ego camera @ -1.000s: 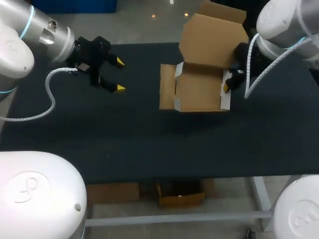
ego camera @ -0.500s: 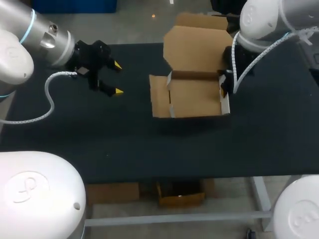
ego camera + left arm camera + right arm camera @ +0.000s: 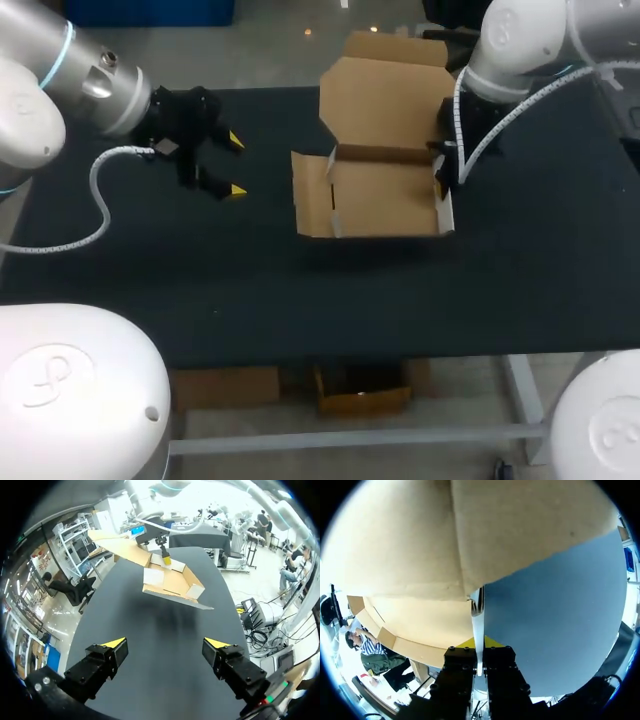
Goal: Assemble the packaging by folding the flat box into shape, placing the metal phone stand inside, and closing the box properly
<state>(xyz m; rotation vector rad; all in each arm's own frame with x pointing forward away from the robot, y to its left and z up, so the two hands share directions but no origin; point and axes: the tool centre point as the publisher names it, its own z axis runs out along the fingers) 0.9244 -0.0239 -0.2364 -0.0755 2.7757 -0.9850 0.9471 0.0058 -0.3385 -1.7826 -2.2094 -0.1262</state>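
**1. Left tool** (image 3: 236, 165). You will find it well to the left of the box (image 3: 385, 200), apart from it and over bare bench (image 3: 300, 290). Its fingers are spread wide, and nothing lies between the yellow tips. In your left wrist view the box sits ahead of this tool, well beyond the tips, with a stretch of dark bench between them.

**2. Box.** It is brown cardboard, partly erected and open at the top. It is held up off the bench between your two tools, far from the left one and touching the right one.
- The side flap (image 3: 308, 195) on the box's left splays outward toward the left tool.
- The lid panel (image 3: 385, 95) rises from the box's back wall and leans away from the opening.
- A shadow lies along the box's front edge. The base does not sit on the bench.

**3. Right tool** (image 3: 441, 178). It is at the box's right wall (image 3: 446, 208), in contact with it. In your right wrist view the two black fingers are pressed together on the thin pale edge of that wall, one on each side, so the tool is gripping the box. The yellow tips just show behind the edge. Ahead of this tool, cardboard lies to one side of the gripped edge and bench to the other.
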